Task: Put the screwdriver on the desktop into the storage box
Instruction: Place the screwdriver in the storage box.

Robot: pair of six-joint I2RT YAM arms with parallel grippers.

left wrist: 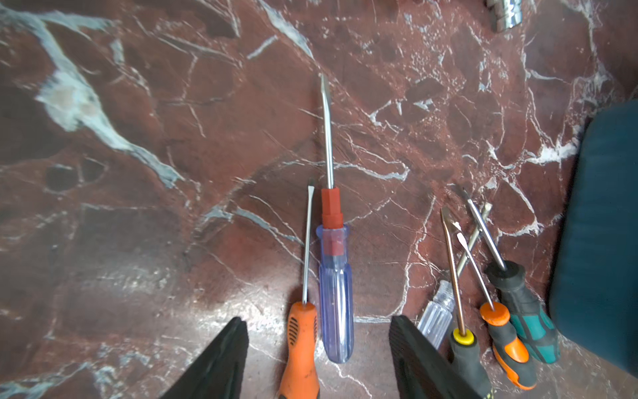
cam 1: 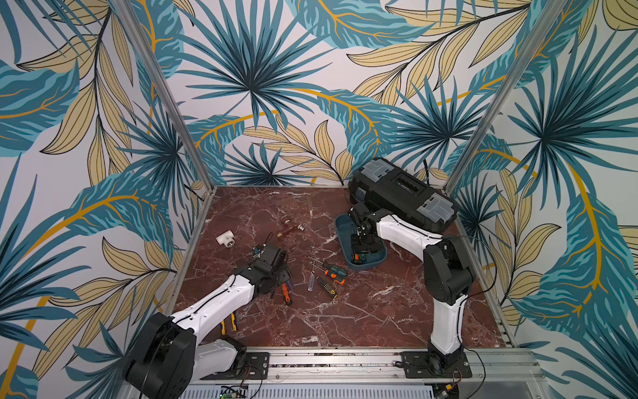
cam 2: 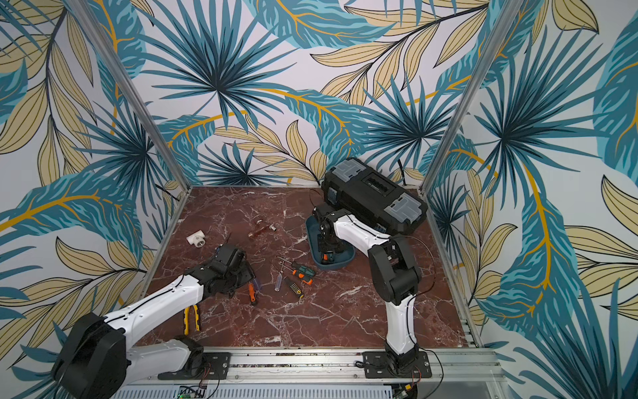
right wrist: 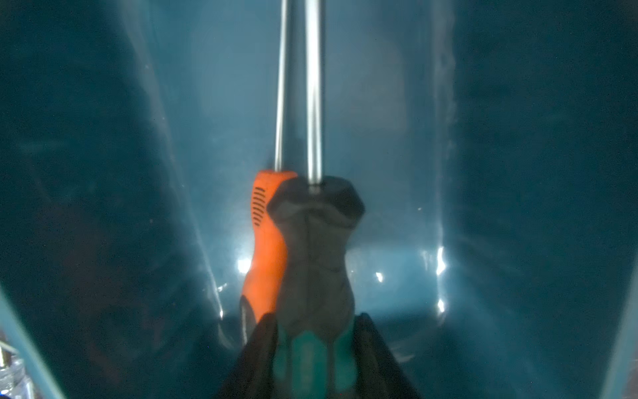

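Right wrist view: right fingers (right wrist: 376, 359) clamp the green-handled screwdriver (right wrist: 314, 262) at lower middle of the frame, low inside the blue box (right wrist: 518, 172).
Neighbour: an orange-handled screwdriver (right wrist: 267, 248) lies close alongside it in the box.
Release: I'd spread wide, then lift straight up, so nothing drags the handle or tips the box.
Left fingers (left wrist: 221, 366): spread open over the counter (left wrist: 138, 172), straddling a loose orange screwdriver (left wrist: 300, 345) and a clear blue screwdriver (left wrist: 336, 293).
Next grab: I'd centre on one handle only.
Lower right: a cluster of four screwdrivers (left wrist: 500, 331) waits on the counter near the box.

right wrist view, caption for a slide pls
Right gripper straddling a grey-and-teal screwdriver inside the storage box, beside an orange-handled screwdriver.
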